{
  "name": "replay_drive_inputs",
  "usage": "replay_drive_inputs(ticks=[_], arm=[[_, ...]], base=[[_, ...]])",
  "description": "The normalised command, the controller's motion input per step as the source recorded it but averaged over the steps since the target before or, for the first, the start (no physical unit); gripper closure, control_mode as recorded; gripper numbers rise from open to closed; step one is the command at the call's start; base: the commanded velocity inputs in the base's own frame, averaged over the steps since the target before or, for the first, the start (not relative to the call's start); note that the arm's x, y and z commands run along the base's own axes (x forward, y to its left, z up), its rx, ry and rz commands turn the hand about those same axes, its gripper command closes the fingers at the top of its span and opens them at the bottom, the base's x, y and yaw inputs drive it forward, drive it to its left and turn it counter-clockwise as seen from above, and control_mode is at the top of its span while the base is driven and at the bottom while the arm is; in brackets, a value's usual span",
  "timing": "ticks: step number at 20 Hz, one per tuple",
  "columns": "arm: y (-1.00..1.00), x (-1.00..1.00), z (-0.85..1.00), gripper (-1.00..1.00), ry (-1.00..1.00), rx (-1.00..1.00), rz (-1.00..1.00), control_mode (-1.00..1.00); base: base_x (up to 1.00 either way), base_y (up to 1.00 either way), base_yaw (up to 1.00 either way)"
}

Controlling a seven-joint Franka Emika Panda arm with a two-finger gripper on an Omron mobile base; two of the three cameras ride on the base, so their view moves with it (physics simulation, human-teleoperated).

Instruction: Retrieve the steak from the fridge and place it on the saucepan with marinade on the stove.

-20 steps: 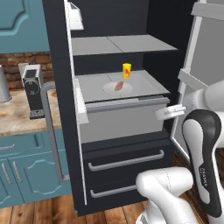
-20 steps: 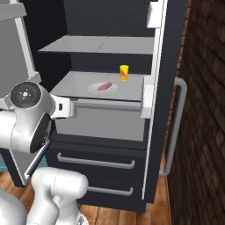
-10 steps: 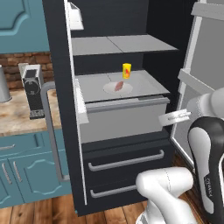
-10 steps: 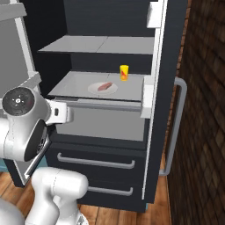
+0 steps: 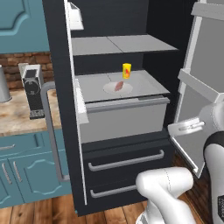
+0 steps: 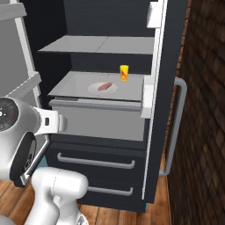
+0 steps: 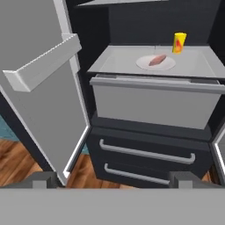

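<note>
My arm rose folded from the base, its big white elbow low at 5 o'clock in the left base view and 7 o'clock in the right. The gripper (image 7: 112, 178) had its jaws spread wide with nothing between them, its dark fingertips (image 7: 44, 179) at 7 and 5 o'clock in the hand view.

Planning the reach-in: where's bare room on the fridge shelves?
Upper shelf is bare across. On the middle shelf, free patches lie left and right of the white plate holding the steak. Crowded behind the plate, by the yellow carton.
</note>
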Motion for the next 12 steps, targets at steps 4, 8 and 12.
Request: replay_drive_inputs(ticks=[4, 8, 12], arm=[[0.0, -0.32, 0.0, -1.0, -0.03, 0.0, 0.0, -1.0], [0.0, 0.0, 0.0, -1.0, 0.0, 0.0, 0.0, 1.0], [0.0, 0.0, 0.0, -1.0, 0.0, 0.0, 0.0, 1.0]], base=[[0.0, 0.0, 0.0], [0.06, 0.0, 0.0], [0.31, 0.0, 0.0]])
